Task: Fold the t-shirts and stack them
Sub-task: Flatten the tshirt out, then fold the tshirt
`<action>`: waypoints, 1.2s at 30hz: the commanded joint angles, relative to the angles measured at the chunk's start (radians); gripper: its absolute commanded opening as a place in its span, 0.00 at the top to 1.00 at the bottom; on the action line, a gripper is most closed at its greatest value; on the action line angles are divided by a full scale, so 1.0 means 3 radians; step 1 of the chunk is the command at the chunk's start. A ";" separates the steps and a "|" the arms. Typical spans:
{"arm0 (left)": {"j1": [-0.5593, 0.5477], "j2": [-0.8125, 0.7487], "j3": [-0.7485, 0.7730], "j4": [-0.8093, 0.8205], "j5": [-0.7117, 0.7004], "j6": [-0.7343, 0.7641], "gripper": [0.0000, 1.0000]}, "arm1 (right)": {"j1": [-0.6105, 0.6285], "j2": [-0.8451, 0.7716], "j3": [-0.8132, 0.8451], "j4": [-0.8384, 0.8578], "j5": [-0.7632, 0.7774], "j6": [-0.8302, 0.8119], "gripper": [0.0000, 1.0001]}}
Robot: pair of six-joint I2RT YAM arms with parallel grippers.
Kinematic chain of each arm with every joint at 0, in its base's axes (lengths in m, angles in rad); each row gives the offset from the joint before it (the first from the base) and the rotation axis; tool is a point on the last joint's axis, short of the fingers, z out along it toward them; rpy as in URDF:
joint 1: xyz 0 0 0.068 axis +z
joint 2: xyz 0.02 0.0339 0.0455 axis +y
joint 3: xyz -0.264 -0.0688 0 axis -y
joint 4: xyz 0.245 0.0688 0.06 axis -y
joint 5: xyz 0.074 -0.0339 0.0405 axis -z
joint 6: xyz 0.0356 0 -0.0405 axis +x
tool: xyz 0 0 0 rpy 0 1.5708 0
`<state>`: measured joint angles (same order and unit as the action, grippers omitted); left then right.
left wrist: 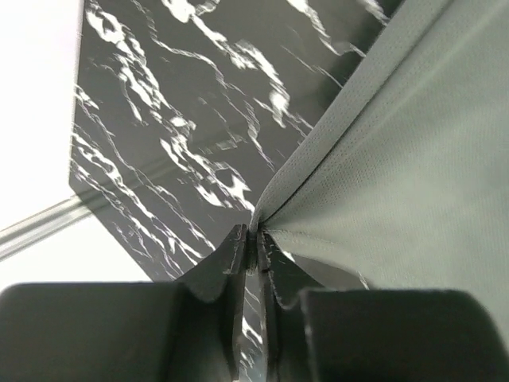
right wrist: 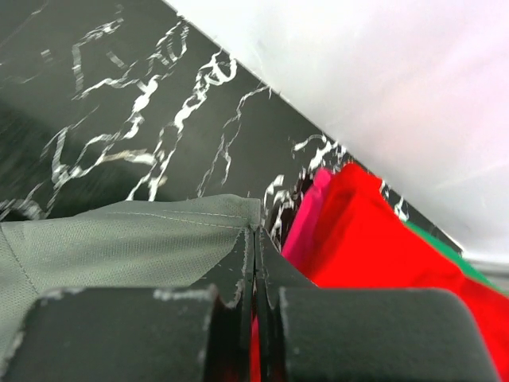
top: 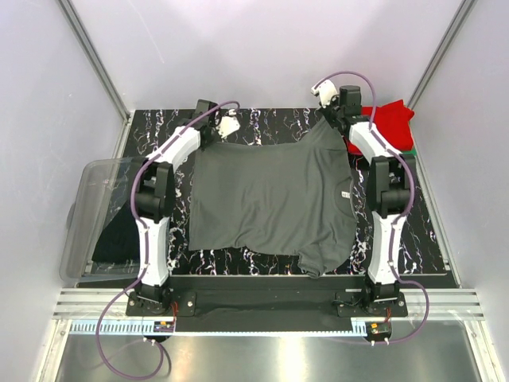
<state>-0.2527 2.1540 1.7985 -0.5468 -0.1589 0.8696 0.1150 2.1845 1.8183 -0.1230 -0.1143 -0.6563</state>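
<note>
- At the middle of the tabletop [top: 262, 127], which is black with white marbling, the dark grey t-shirt [top: 274, 199] lies spread out, mostly flat. Its near hem is wavy, and one near corner reaches the tabletop's front edge.
- The left gripper [left wrist: 253, 251] is closed on the shirt's far left corner. The left wrist view shows both fingers pressed together with a thin fold of grey cloth [left wrist: 398, 183] pinched between the tips, and the fabric fans out taut from that point to the right.
- The right gripper [right wrist: 253, 239] is likewise clamped on the far right corner of the same shirt. In the right wrist view the stitched grey hem [right wrist: 119, 239] runs into the closed fingertips from the left.
- From overhead, the right corner is drawn into a peak toward the back of the tabletop, farther back than the left corner, so the shirt's far edge slants.
- The red t-shirt [top: 390, 119] sits bunched at the far right corner of the tabletop, just beside the right gripper. In the right wrist view its folds [right wrist: 374, 255] lie right against the fingers.
- The green t-shirt [top: 410, 148] shows only as a narrow strip under the red one.
- The clear plastic tub [top: 91, 179] stands on the tabletop's left side, beside the left arm, with a black garment [top: 118, 237] heaped in its near end.
</note>
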 commanded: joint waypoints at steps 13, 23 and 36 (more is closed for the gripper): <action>0.0086 0.0505 0.0683 0.0682 -0.0207 -0.0040 1.00 | -0.0005 0.1155 0.1721 -0.0029 0.0171 0.0112 1.00; 0.0101 0.0423 0.0714 0.0770 -0.0099 -0.0178 0.50 | -0.0015 0.0905 0.1528 -0.0173 0.0141 0.0050 1.00; 0.0326 0.1395 0.2248 -0.0682 0.0514 -0.1385 0.41 | -0.0010 0.0700 0.1220 -0.0270 0.0038 0.0183 1.00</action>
<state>-0.1608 2.5439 2.4344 -0.6880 -0.0704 0.5503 0.1146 2.5046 2.1960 -0.2108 -0.0734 -0.6205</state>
